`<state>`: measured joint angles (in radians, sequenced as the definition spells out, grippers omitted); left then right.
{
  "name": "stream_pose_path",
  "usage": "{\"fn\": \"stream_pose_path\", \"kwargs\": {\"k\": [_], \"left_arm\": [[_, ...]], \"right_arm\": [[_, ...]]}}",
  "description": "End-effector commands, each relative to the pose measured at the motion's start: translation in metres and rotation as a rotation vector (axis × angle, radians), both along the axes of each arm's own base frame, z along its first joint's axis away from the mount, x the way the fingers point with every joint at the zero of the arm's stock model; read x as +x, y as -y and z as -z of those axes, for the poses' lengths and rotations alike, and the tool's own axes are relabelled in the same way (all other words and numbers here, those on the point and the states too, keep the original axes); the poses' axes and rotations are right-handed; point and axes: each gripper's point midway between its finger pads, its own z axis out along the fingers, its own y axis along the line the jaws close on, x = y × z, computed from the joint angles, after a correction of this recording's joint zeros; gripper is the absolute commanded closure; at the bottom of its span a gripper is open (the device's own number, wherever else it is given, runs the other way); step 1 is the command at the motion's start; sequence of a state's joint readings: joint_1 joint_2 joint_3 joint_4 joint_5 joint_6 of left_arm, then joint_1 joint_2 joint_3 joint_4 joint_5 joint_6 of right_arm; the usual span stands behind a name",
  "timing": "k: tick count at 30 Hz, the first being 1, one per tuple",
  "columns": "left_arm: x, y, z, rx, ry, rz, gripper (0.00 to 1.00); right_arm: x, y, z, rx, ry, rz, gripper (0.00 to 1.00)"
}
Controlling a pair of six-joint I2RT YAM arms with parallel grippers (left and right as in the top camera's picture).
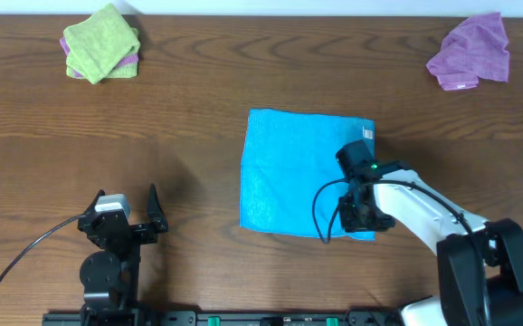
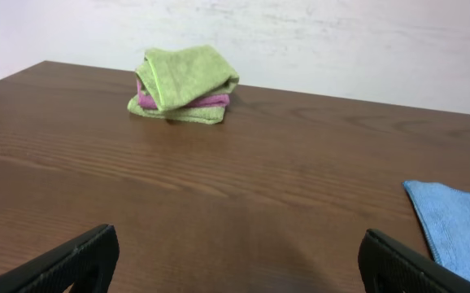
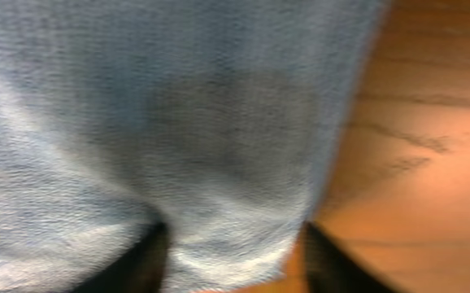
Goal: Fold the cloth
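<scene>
The sky-blue cloth (image 1: 289,172) lies flat at the table's centre roughly as a square. Its corner (image 2: 459,232) shows at the right of the left wrist view. My right gripper (image 1: 363,217) sits over the cloth's near right corner. In the blurred right wrist view the cloth (image 3: 162,106) fills most of the picture. That gripper (image 3: 231,260) has its two dark fingers apart, with the cloth's edge bulging loosely between them. My left gripper (image 1: 126,197) rests at the front left, well clear of the cloth. It (image 2: 239,273) is wide open over bare wood.
A lime-green cloth (image 1: 101,43) folded over a pink-purple one sits at the back left, and this stack (image 2: 184,81) also appears in the left wrist view. A crumpled purple cloth (image 1: 470,52) lies at the back right. Brown wooden table (image 3: 414,163) surrounds everything.
</scene>
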<state>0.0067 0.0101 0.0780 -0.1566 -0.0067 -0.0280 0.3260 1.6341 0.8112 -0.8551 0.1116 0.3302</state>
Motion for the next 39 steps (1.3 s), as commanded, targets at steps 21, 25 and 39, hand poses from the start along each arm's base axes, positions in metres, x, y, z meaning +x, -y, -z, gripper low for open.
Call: {"fn": "stream_pose_path", "kwargs": {"k": [21,25,39], "left_arm": [[0.001,-0.001,0.013,-0.001,-0.021,-0.006,0.05],[0.0,0.029,0.014,-0.038,-0.027,0.165,0.04],[-0.001,0.039,0.013,-0.049,-0.025,0.222,0.04]], "right_arm": [[0.037,-0.028,-0.184,0.189,0.404,-0.255,0.31],[0.041,-0.07,-0.148,0.393,0.374,-0.385,0.34],[0.145,-0.153,-0.053,0.413,0.351,-0.373,0.37]]}}
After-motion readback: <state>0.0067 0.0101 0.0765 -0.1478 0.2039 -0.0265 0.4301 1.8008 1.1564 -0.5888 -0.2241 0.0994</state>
